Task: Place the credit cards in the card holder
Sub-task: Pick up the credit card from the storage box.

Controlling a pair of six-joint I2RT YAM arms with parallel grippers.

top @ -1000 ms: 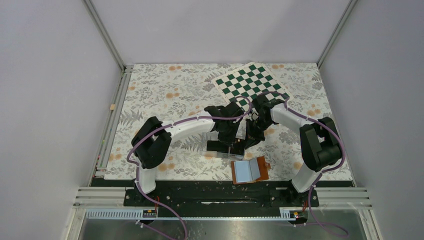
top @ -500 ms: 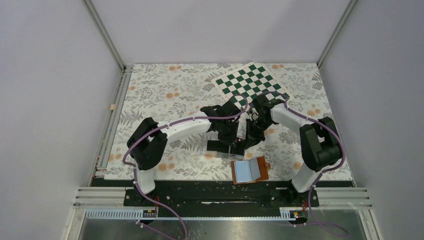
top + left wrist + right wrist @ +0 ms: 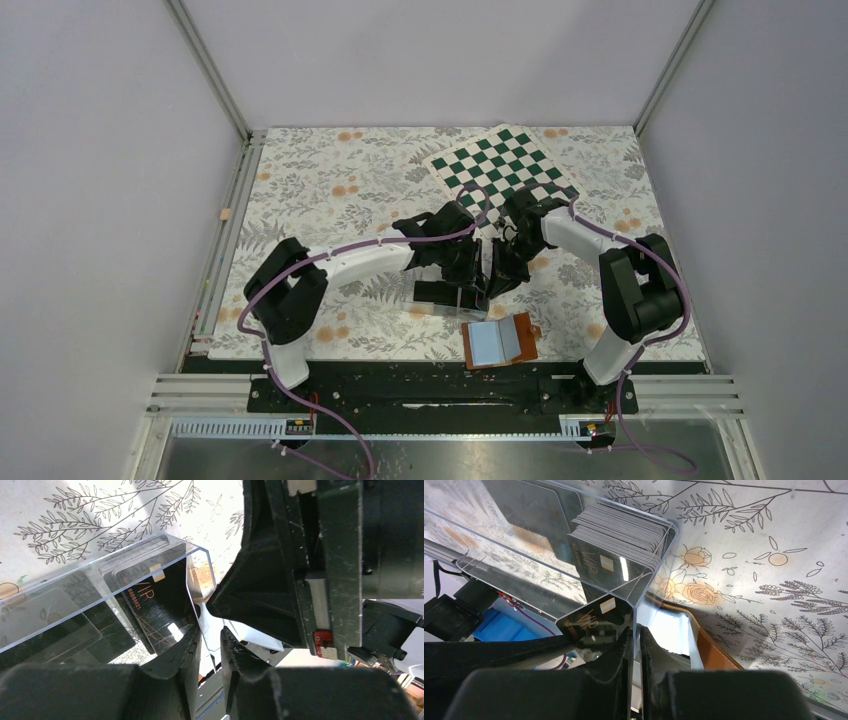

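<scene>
Left end effector (image 3: pixel 210 636) shifted (ajar), right end effector (image 3: pixel 635 636) clamps clear box (image 3: pixel 524 566)

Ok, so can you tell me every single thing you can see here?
Tablecloth: one, flowery white, over the table.
Checkered mat: one, green and white, far side.
Clear box: one, see-through, middle.
Credit cards: many, black, stacked in the clear box.
Card holder: one, brown with pale blue sleeves, open, near edge.
Small tan piece: one, left edge.
Left arm and right arm: two, black and white, near edge.
Left gripper: one, black, at the box's corner.
Right gripper: one, black, shut on the box's wall.
</scene>
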